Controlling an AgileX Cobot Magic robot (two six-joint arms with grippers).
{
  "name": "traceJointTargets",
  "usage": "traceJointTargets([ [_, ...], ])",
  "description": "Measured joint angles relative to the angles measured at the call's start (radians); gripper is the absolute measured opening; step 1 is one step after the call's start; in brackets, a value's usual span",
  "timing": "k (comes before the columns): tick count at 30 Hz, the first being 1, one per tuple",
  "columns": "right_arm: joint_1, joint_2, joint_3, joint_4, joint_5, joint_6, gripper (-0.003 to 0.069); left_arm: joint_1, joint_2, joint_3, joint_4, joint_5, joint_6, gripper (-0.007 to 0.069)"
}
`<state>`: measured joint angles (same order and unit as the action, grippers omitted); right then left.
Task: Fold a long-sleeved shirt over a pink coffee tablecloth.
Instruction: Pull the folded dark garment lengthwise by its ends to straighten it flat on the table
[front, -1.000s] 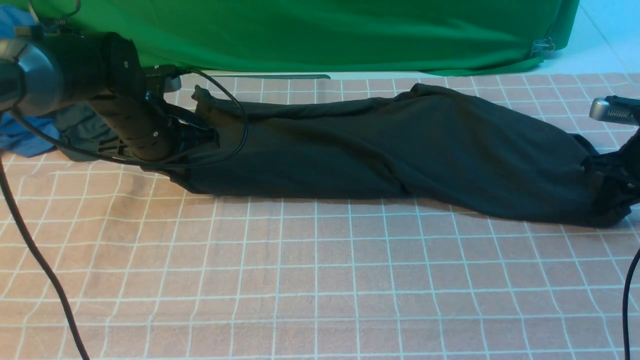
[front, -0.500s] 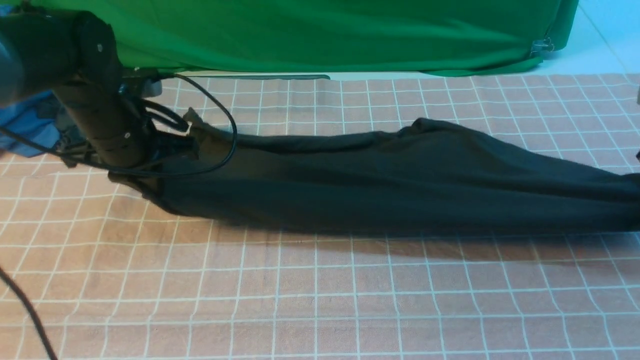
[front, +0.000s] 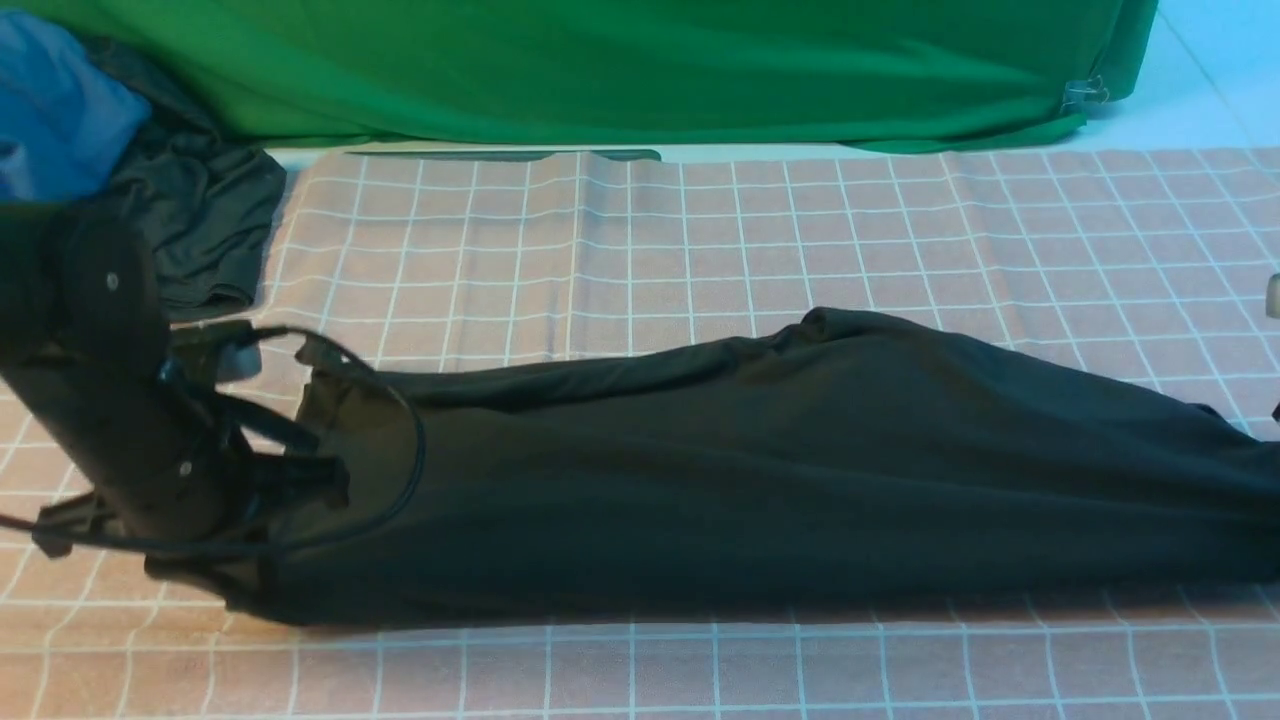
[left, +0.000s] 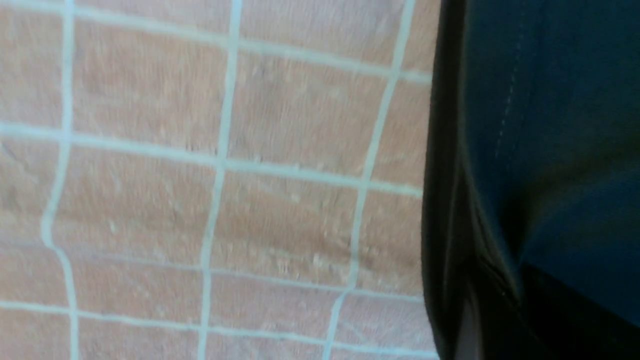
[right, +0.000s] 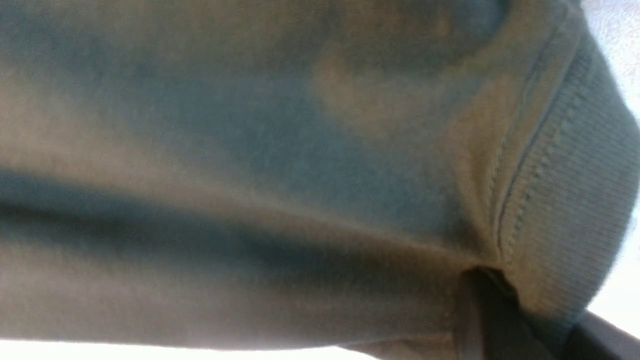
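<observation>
Tablecloth covers the tabletop, pink with a white grid, green cloth hanging behind it. Shirt is pulled into 1 long dark band running left to right across the near half of the tablecloth; its right end leaves the front view. Its lower edge sits low over the grid with a shadow under it, and I can't tell if it touches.

Handling, judged: soft knit, light, no stiffness at all, so it sags between the 2 held ends and bunches into lengthwise folds. Not fragile and not slippery. It should drape wherever it's lowered, and slack will wrinkle it. Best holds look like the seamed or ribbed edges, hem corners or shoulder line, where the fabric is doubled and a pinch won't slide. Keeping the 2 ends taut and level should make it lay flat.

Left arm sits low at the left end. Left jaws are closed on the shirt's left end, with fabric gathered at them in the front view. The left wrist view shows a stitched dark edge beside bare grid.

Right jaws are out of the front view. The right wrist view is filled with the shirt, and the ribbed band is pinched at the dark fingers, so closed tight on the shirt's right end
</observation>
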<state>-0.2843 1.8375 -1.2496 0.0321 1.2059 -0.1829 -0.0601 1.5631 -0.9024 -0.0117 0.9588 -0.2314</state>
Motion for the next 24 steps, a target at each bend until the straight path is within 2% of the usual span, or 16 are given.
traceJointTargets([
  [3,0.000,0.000,0.000,0.000,-0.013,0.006,0.0064,0.000,0.000,0.019,-0.003,-0.002,0.000,0.0032],
  [6,0.000,0.000,0.000,-0.001,-0.031,0.013,0.0105,0.000,0.000,0.021,-0.003,-0.023,-0.001,0.0041],
  [11,0.000,0.000,0.000,-0.021,-0.038,0.020,0.0281,0.001,0.000,0.021,0.012,-0.029,-0.001,0.0163],
  [13,0.000,0.000,0.000,-0.022,-0.037,0.020,0.0319,0.001,0.000,0.020,0.024,-0.027,-0.001,0.0213],
  [15,0.000,0.000,-0.011,-0.023,-0.031,0.022,0.0364,0.001,0.000,-0.009,0.047,0.004,0.000,0.0305],
  [17,0.000,0.000,-0.043,-0.024,-0.008,0.026,0.0366,0.001,0.000,-0.060,0.071,0.034,0.000,0.0362],
  [20,0.009,-0.006,-0.105,-0.025,0.000,0.055,0.0340,0.001,0.000,-0.152,0.098,0.058,-0.032,0.0396],
  [22,0.028,-0.024,-0.144,-0.032,0.000,0.061,0.0300,0.001,0.000,-0.228,0.082,0.059,-0.055,0.0388],
  [24,0.069,-0.050,-0.185,-0.032,-0.001,0.063,0.0232,0.001,0.000,-0.291,-0.005,0.058,-0.035,0.0340],
])
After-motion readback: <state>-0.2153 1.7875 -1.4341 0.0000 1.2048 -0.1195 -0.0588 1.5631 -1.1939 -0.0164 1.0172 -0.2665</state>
